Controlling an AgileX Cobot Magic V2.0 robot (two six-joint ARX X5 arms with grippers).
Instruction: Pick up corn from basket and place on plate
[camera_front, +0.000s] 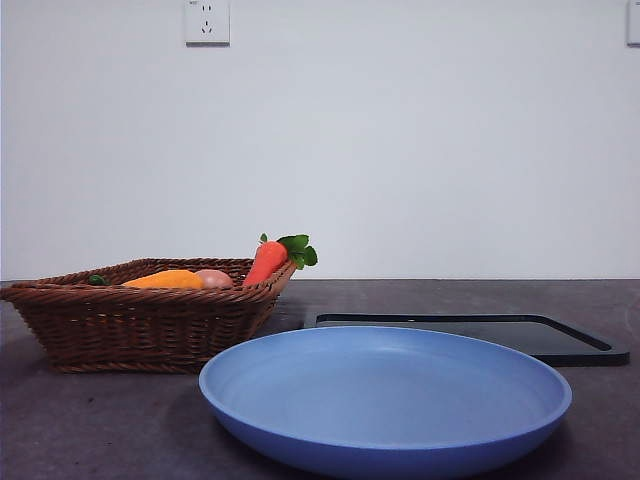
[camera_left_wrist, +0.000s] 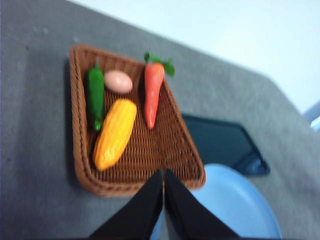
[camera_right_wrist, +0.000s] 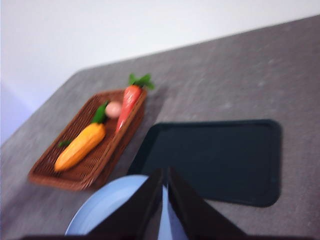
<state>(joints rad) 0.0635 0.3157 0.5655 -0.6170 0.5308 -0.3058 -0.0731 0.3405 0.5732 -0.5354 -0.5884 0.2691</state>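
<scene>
Lying in the basket (camera_left_wrist: 150, 150): the corn (camera_left_wrist: 114, 133), long and yellow-orange, flat on the woven floor near one long side. Right beside it, a green pepper (camera_left_wrist: 95, 95), closer to the rim. Near the corn's far tip, a small pinkish egg (camera_left_wrist: 118, 81). Along the other long side, a carrot (camera_left_wrist: 153, 92), its green leaves poking over the rim.

Sitting toward the table's (camera_front: 100, 420) left side, that basket. Just beside it, near the front edge, the blue plate (camera_front: 385, 400), nothing on it. Behind the plate, a flat black tray (camera_front: 560, 345).

Up in the air on my side, short of the basket and the plate: the left gripper (camera_left_wrist: 163, 172), jaws pressed together, holding nothing. Up in the air too, short of the plate and the tray: the right gripper (camera_right_wrist: 164, 172), jaws also pressed together, holding nothing. Both well apart from the corn.
</scene>
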